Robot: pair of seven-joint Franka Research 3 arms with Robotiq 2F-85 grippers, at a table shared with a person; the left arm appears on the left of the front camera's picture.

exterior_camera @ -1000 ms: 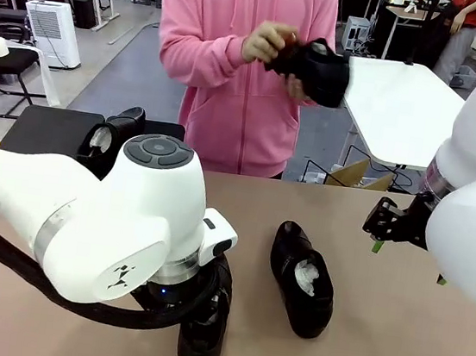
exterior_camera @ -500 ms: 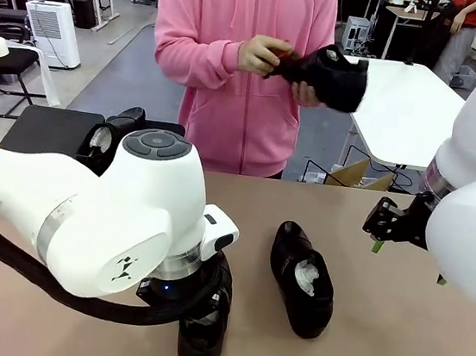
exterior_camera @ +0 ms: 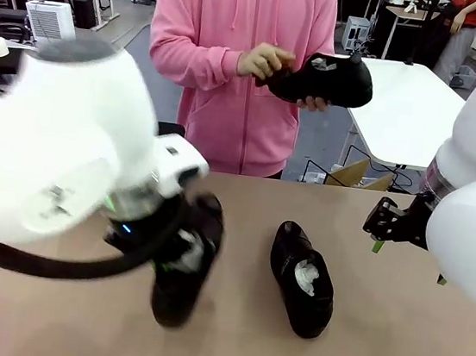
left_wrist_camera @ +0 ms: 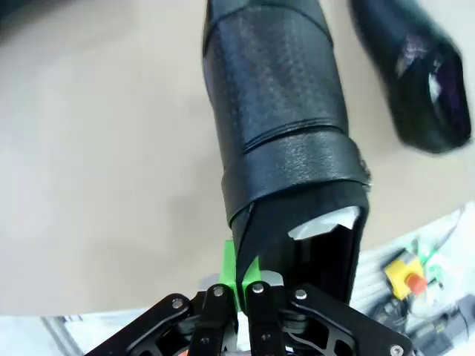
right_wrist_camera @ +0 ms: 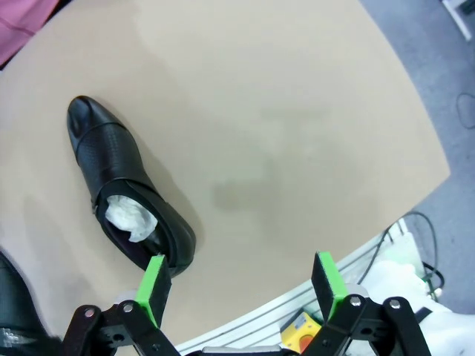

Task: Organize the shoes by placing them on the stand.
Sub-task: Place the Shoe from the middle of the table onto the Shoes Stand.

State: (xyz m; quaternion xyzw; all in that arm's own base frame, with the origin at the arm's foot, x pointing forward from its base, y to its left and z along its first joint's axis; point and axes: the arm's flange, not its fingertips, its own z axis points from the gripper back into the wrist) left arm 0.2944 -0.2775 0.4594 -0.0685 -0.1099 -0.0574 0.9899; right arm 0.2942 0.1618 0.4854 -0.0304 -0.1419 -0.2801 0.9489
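My left gripper (left_wrist_camera: 241, 276) is shut on the heel rim of a glossy black shoe (left_wrist_camera: 274, 111) stuffed with white paper. In the front view that shoe (exterior_camera: 184, 267) hangs over the table with its toe pointing away from me, under my blurred left arm. A second shoe (exterior_camera: 302, 277) lies on the table's middle, also seen as the shoe (right_wrist_camera: 126, 200) ahead of my right gripper (right_wrist_camera: 240, 285), which is open and holds nothing. At the far side a person's hands hold a third shoe (exterior_camera: 328, 78) sideways at chest height. My left arm hides most of the stand.
My right gripper (exterior_camera: 384, 226) hovers at the table's right side. Bare tan tabletop (right_wrist_camera: 297, 126) stretches to the right of the lying shoe. A white table (exterior_camera: 403, 103) stands behind the person. Cables and a yellow button box (left_wrist_camera: 407, 271) sit past the near edge.
My left arm has swung up and to the left, carrying its shoe from the front edge toward the table's middle-left. The person has turned their shoe to lie sideways. My right arm is unmoved.
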